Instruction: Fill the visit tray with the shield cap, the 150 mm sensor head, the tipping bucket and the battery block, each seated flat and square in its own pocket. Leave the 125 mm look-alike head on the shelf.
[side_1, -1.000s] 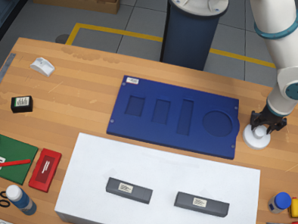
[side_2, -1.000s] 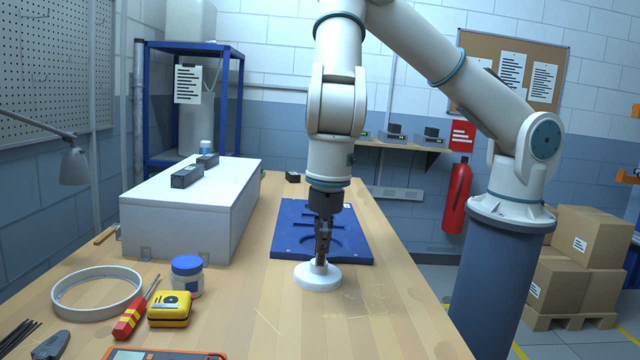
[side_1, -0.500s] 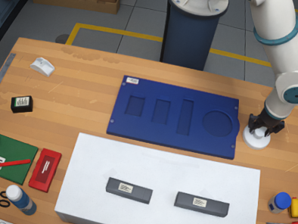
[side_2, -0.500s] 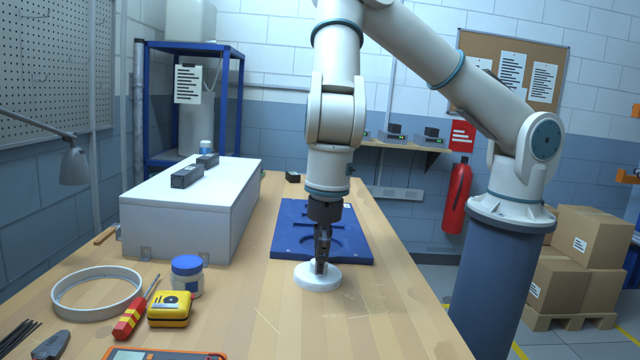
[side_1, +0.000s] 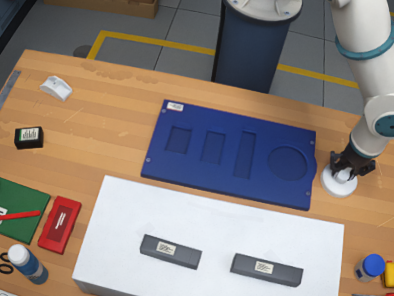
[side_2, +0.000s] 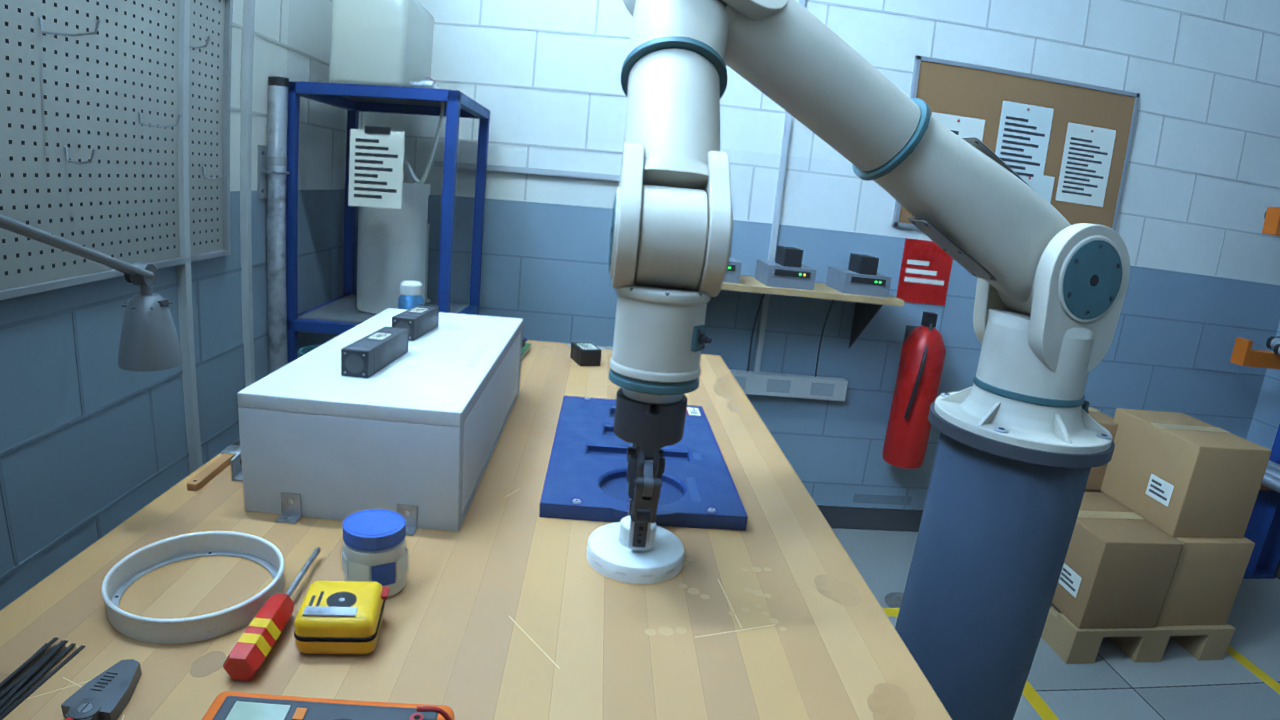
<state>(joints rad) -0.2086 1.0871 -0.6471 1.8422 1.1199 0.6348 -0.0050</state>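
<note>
The white round shield cap (side_1: 339, 182) (side_2: 635, 552) sits flat on the bench just right of the blue visit tray (side_1: 231, 152) (side_2: 641, 463). My gripper (side_1: 348, 172) (side_2: 642, 530) is down on the cap's raised centre knob and is closed on it. The tray's three rectangular pockets and its round pocket (side_1: 287, 163) hold nothing. Two dark grey sensor heads (side_1: 171, 251) (side_1: 266, 269) lie on the white shelf block. The white tipping bucket (side_1: 56, 87) lies at the bench's far left, and the black battery block (side_1: 28, 137) sits at its left edge.
The white shelf block (side_1: 210, 245) (side_2: 385, 416) stands in front of the tray. My arm's blue pedestal (side_1: 254, 42) rises behind the bench. A red case (side_1: 60, 224), green mat (side_1: 17, 209), jars (side_1: 370, 267) (side_2: 374, 551), a grey ring (side_2: 192, 585), screwdriver (side_2: 268, 618) and yellow tape (side_2: 340, 616) crowd the near edges.
</note>
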